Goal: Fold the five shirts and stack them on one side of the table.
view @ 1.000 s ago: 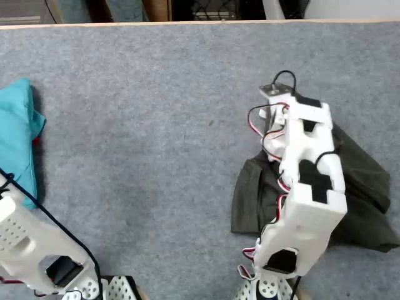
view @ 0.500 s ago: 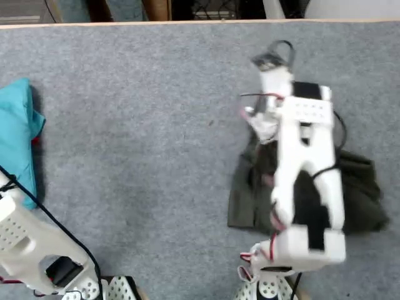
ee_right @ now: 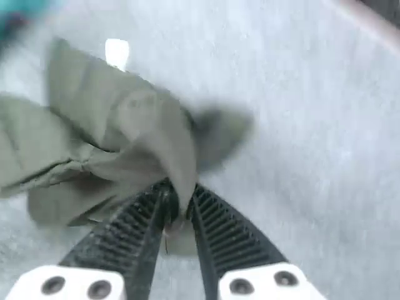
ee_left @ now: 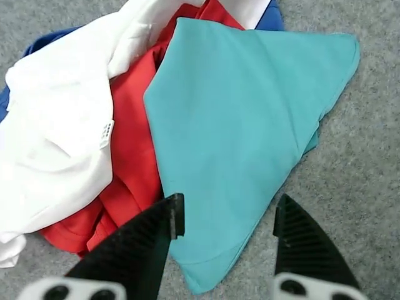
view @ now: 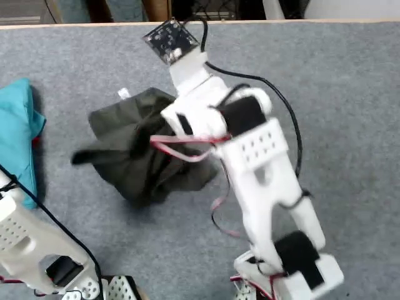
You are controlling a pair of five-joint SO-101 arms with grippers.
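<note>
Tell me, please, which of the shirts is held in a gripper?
The dark olive shirt, pinched by the right gripper; the teal, red, white and blue shirts lie piled beneath the open left gripper.

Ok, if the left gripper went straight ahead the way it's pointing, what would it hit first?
Most likely the teal shirt: the open left gripper points right at it, and the cloth shows between its fingertips. How far off it is, the picture doesn't settle.
</note>
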